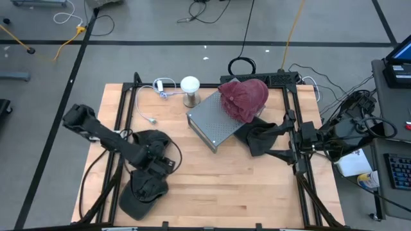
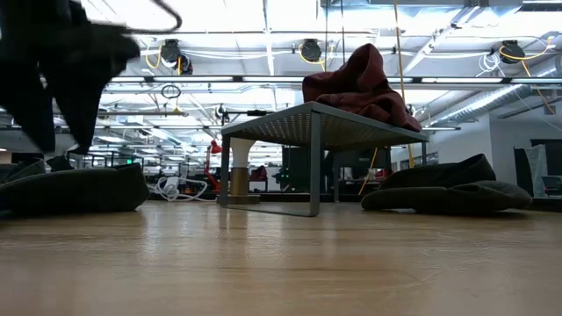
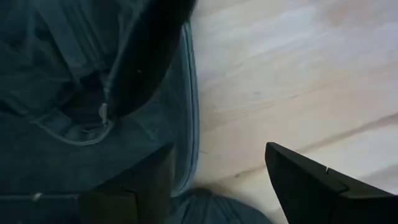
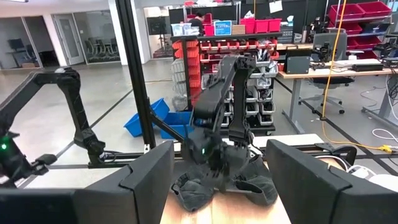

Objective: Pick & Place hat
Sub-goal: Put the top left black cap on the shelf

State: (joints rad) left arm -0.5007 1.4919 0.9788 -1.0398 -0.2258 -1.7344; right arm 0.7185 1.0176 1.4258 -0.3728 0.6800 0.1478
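Observation:
Dark hats lie flat on the wooden table. Two are at the near left point(image 1: 154, 140) point(image 1: 141, 192), and one is at the right point(image 1: 260, 136) point(image 2: 448, 193). A dark red hat point(image 1: 244, 97) point(image 2: 360, 81) rests on a grey metal stand point(image 1: 212, 125). My left gripper point(image 1: 159, 163) point(image 3: 217, 152) points down, open, just above a left dark hat point(image 3: 74, 112) point(image 2: 75, 189). One finger point(image 3: 140, 186) stands over the hat's brim edge and the other over bare wood. My right gripper point(image 4: 219, 149) point(image 1: 290, 138) is held high at the table's right edge, level and open.
A white-topped cylinder point(image 1: 190, 90) and a white cable point(image 1: 151, 102) lie at the far side, left of the stand. Bare wood stretches along the near middle point(image 1: 237, 186). Black frame rails run along the table's left and right edges point(image 1: 297, 128).

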